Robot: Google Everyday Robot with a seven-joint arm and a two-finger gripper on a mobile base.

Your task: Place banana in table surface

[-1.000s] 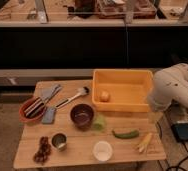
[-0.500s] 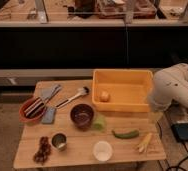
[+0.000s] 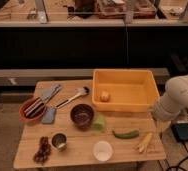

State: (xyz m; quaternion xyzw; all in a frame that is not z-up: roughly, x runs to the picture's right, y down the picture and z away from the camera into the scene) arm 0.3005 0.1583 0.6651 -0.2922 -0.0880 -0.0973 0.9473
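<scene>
Scene, seen from above and in front. A single desk (image 3: 79, 146) of light-brown wooden planks stands on a pale floor. Behind it runs a dark, low wall with a pale ledge (image 3: 62, 75), and more benches lie beyond.

On the desk, counted:
- One yellow bin (image 3: 124, 102) at the far right, holding one small round orange-yellow fruit (image 3: 104, 96).
- One banana (image 3: 144, 142), slim and pale yellow. It lies flat on the near right corner of the desk, just right of one green pod (image 3: 125, 134).
- Two bowls: one dark bowl (image 3: 82, 116) at the centre and one orange-red bowl (image 3: 31, 110) at the left, with utensils resting in it.
- Two cups: one white cup (image 3: 102, 150) at the near edge and one metal cup (image 3: 59, 141) to its left.
- One brush (image 3: 73, 97), one grey-blue pad (image 3: 48, 116), one pale green piece (image 3: 99, 122) beside the dark bowl, and one dark reddish cluster (image 3: 42, 150) at the near left.

My white arm (image 3: 184, 97) stands off the right side of the desk. My end effector (image 3: 162, 120) hangs at its lower end, by the desk's right edge, above and right of the banana and apart from it. I cannot tell whether it is apart or together. One black box (image 3: 184, 131) lies on the floor at the right.
</scene>
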